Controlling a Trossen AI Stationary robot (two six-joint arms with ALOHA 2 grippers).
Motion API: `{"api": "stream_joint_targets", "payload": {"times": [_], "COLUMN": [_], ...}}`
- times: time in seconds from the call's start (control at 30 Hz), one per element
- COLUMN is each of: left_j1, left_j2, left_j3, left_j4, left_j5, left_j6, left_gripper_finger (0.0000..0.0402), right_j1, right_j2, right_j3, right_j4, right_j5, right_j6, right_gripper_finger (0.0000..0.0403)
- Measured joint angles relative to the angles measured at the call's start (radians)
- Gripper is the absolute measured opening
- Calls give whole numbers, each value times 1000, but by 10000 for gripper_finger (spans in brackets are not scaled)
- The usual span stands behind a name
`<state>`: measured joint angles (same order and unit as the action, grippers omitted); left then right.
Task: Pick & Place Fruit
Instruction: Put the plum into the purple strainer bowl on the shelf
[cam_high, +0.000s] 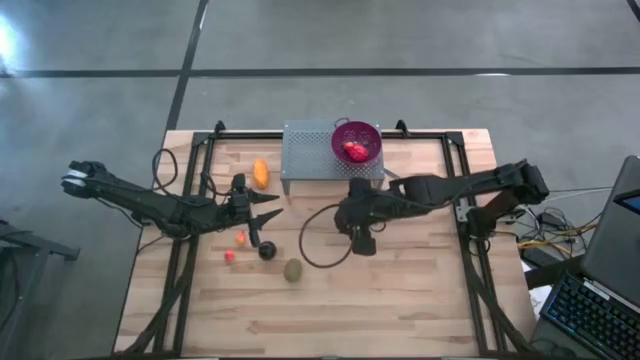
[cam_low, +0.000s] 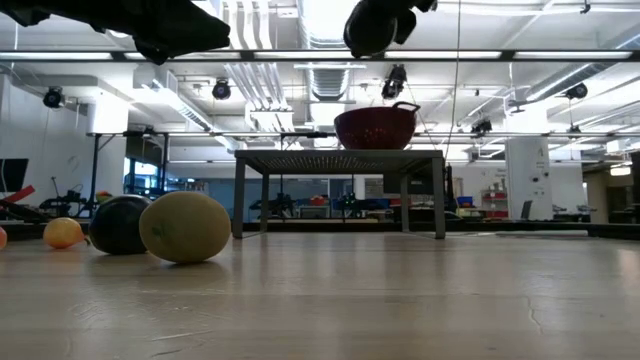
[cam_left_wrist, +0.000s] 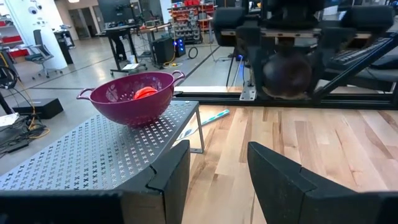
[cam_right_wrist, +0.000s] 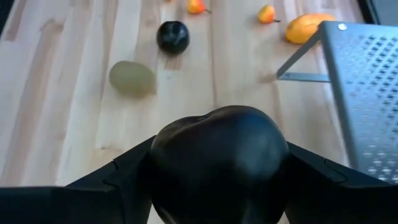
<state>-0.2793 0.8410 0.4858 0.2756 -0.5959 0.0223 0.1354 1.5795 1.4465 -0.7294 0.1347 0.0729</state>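
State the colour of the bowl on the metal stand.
Purple; the bowl shows best in the left wrist view.

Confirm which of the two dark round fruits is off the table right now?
The dark fruit clamped in the right tool. The other dark fruit sits on the table beside the green-brown oval.

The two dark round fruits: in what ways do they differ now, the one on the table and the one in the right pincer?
The dark fruit on the table lies free on the wood, while the dark fruit in the pincer is clamped between the fingers of the right pincer and held above the table. The first lies near the brown-green oval fruit; the second has no other fruit beside it. Both are near-black and round.
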Motion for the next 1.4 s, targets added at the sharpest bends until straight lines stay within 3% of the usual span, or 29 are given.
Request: {"api": "stream_joint_targets", "payload": {"times": [0.27, 0.57, 0.77, 1.13, 1.4], "left_j1": [0, 0, 0, 0, 0], "left_j2": [0, 0, 0, 0, 0], "left_j3": [0, 0, 0, 0, 0], "left_j4": [-2, -1, 1, 0, 0], "left_j5": [0, 0, 0, 0, 0], "left_j6": [0, 0, 0, 0, 0], "left_gripper_finger": [168, 168, 168, 168, 168], "right_j1": [-78, -190, -268, -403, -486], "right_j2": [0, 2, 2, 5, 6], "right_j3": [31, 33, 33, 38, 38], "right_j4": [8, 8, 9, 45, 92], "right_j5": [6, 58, 60, 82, 83], "right_j6": [-58, -68, -68, -24, 17], "right_gripper_finger": [248, 268, 252, 269, 250]}}
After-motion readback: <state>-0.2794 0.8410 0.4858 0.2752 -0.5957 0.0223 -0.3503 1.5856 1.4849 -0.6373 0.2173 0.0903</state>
